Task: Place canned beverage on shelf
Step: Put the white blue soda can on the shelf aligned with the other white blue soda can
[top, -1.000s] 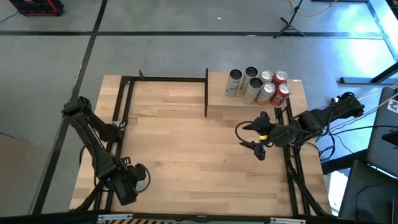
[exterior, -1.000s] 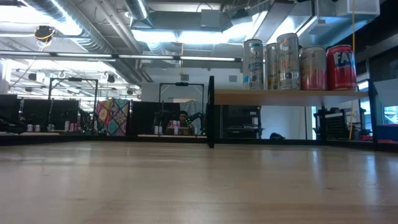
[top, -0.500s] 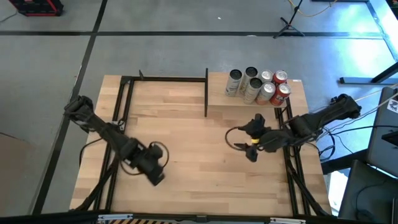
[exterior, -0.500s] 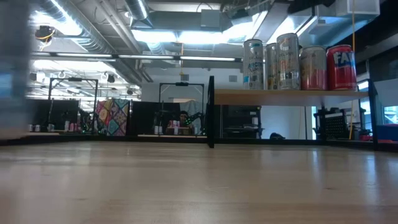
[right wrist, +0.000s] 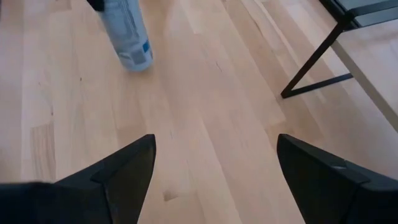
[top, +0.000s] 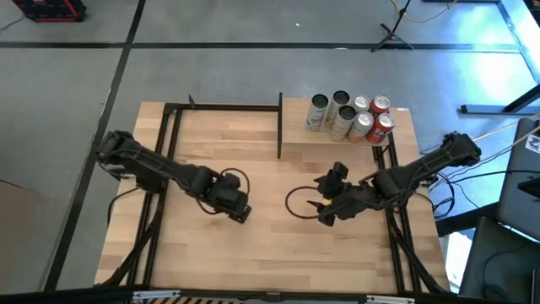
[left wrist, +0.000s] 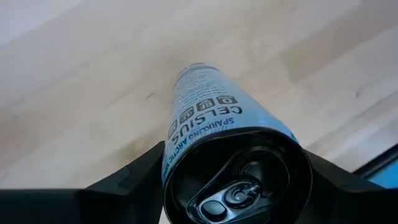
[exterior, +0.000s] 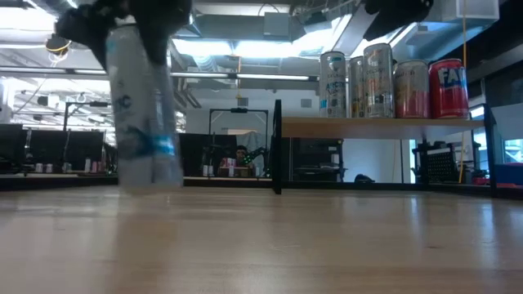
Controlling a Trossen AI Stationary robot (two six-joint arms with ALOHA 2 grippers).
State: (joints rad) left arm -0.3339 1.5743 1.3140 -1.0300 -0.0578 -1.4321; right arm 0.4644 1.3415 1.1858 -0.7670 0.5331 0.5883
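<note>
Already 7 cans (top: 350, 114) stand on the shelf (top: 295, 135).

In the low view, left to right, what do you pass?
Pale can held by the left gripper → black shelf post → silver cans on the shelf → red can.

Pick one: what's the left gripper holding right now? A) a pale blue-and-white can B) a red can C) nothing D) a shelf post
A: the left gripper is closed around a pale blue-and-white can, seen from its top in the left wrist view and hanging just above the table in the low view.
</note>
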